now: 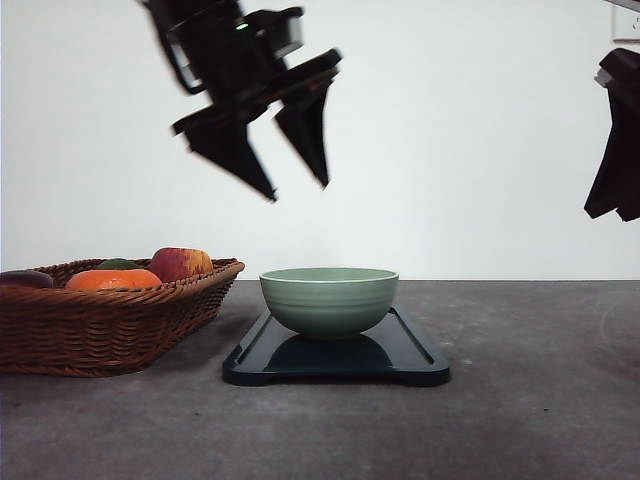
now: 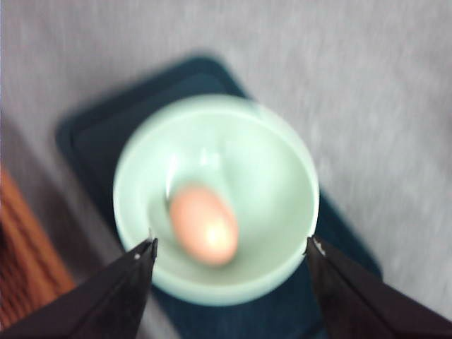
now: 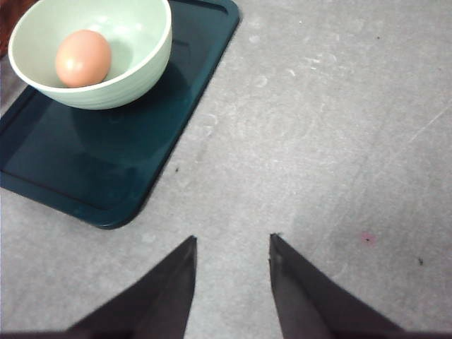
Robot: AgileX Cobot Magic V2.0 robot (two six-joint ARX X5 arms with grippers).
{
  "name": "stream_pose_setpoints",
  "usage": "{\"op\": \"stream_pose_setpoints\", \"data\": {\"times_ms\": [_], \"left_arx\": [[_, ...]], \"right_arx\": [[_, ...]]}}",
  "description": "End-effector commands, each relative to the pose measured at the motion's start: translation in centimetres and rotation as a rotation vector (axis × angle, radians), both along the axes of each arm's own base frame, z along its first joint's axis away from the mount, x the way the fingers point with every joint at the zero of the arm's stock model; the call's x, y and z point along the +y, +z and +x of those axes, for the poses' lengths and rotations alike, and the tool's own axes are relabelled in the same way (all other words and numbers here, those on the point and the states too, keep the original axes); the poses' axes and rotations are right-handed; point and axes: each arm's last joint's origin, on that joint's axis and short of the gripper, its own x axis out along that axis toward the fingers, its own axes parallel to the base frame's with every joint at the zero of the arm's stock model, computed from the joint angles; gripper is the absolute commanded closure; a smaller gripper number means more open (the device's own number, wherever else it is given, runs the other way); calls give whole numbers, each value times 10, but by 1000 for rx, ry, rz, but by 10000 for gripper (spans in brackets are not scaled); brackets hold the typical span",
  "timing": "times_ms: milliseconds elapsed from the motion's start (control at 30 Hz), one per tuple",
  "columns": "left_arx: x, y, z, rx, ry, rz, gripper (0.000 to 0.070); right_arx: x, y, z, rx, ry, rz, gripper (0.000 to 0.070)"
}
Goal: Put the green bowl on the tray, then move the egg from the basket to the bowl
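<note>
Risk lay mostly with the bowl on the tray (image 1: 415, 362): my left tool (image 1: 298, 185), spread wide and empty above the green bowl (image 1: 329, 298), could have clipped its rim and slid it across the counter (image 1: 530, 420). My right tool (image 3: 232, 244) hung open, well apart. Pale, ridged, the bowl sat on the tray, cradling the reddish-brown egg (image 3: 83, 58).

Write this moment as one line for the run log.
green bowl: on tray | egg: in bowl | left claw: open, empty, above bowl | right claw: open, empty
</note>
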Motion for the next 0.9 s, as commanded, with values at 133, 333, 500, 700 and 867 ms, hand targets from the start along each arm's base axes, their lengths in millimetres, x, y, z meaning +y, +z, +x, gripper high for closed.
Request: {"op": "stream_pose_setpoints", "data": {"times_ms": [133,333,500,700,867], "left_arx": [[32,-11,-37,-26,60,-58,273],[75,-25,-75,-43,174,-75,273],[106,-34,-104,-54,268,-115,273],[132,-46,-131,-71,367,-171,274],[143,-45,-140,-89,426,-195,274]], "right_arx": [[1,1,1,-4,3,3,499],[2,2,2,-15,21,1,499],[4,5,3,-43,66,26,498],[4,6,3,-63,84,22,498],[6,6,2,-57,140,49,498]]}}
